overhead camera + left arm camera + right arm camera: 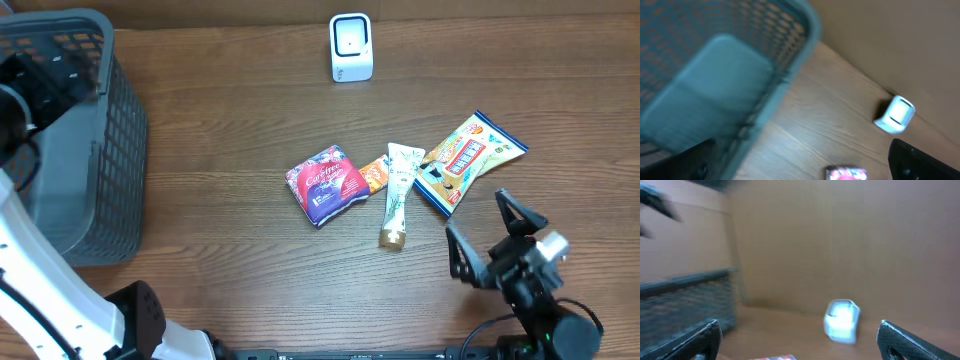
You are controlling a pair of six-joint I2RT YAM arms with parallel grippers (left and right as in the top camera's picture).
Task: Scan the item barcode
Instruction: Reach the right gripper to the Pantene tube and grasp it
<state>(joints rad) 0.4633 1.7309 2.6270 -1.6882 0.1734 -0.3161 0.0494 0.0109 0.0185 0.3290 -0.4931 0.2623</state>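
Several items lie mid-table: a red and purple packet, a small orange packet, a cream tube and a blue and yellow snack bag. The white scanner stands at the back edge. It also shows blurred in both wrist views, scanner and scanner. My right gripper hovers open at the front right, just short of the snack bag, with nothing between its fingers. My left gripper is open and empty above the basket's edge at the far left. The red packet shows ahead of it.
A tall grey mesh basket fills the left side of the table, basket close under the left wrist camera. A brown wall runs behind the scanner. Both wrist views are motion-blurred.
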